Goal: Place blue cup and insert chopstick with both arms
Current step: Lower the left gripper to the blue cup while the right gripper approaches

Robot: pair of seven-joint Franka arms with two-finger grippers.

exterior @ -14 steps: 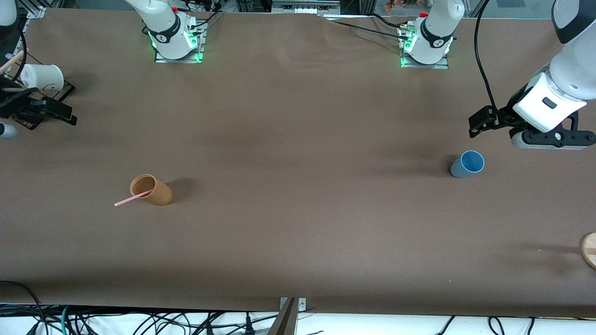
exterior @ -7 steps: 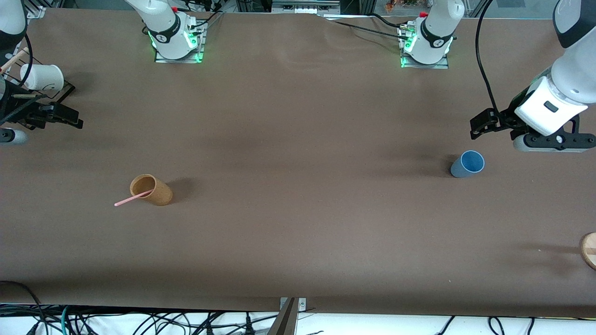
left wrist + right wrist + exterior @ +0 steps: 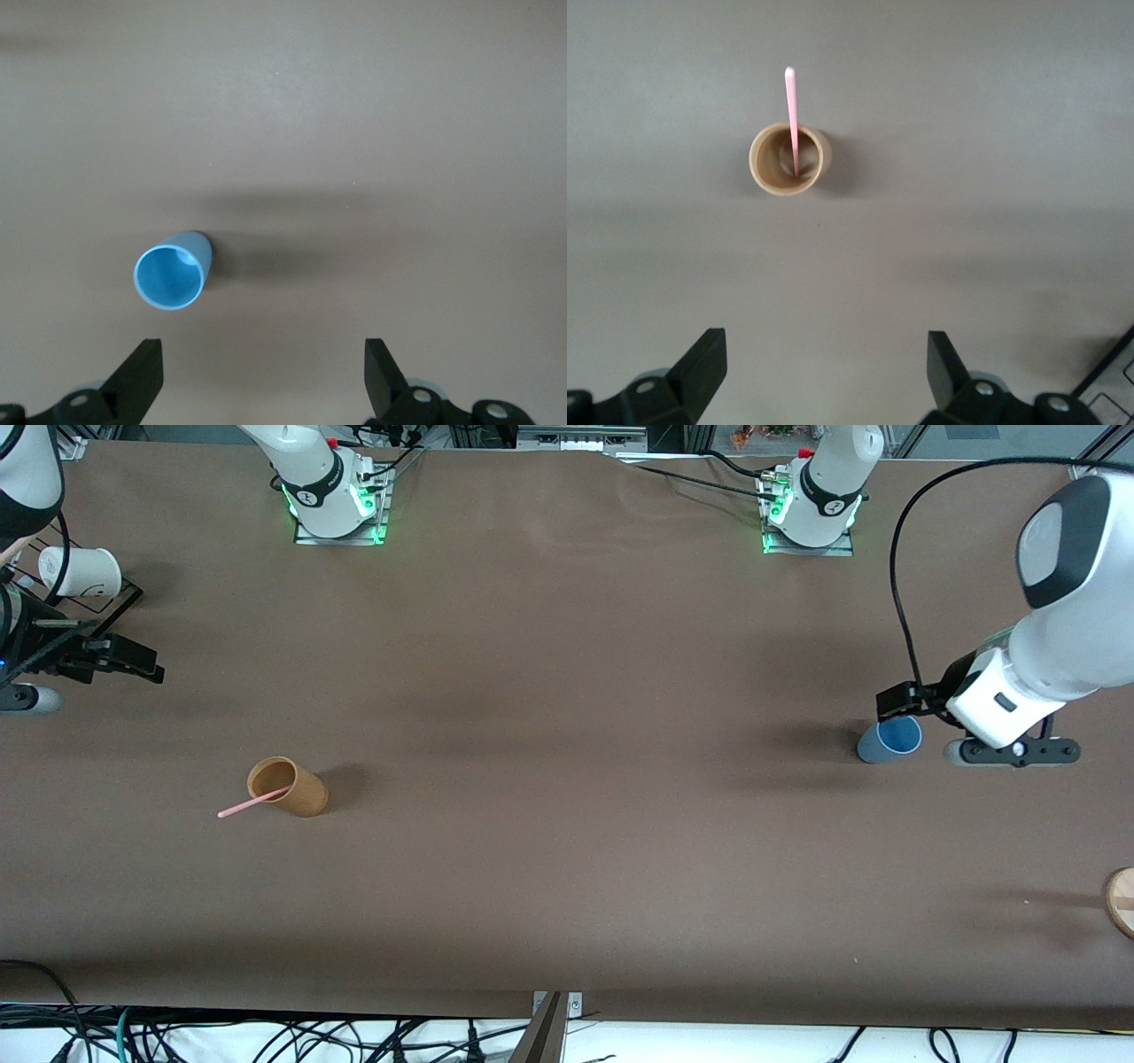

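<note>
The blue cup stands upright toward the left arm's end of the table. My left gripper hangs open high above it; the cup's mouth shows ahead of the spread fingers, nearer one fingertip, with nothing between them. The pale-pink chopstick leans in an orange-brown cup toward the right arm's end, its top sticking out over the rim. My right gripper is open and empty above the table edge at that end, well away from that cup and the chopstick.
A white cup lies on a black rack beside the right gripper; the rack's corner shows in the right wrist view. A round wooden piece sits at the table edge at the left arm's end.
The left arm has come down and over toward the blue cup, its fingers still high above it. The right gripper has shifted slightly toward the front camera. Neither cup nor chopstick moved.
</note>
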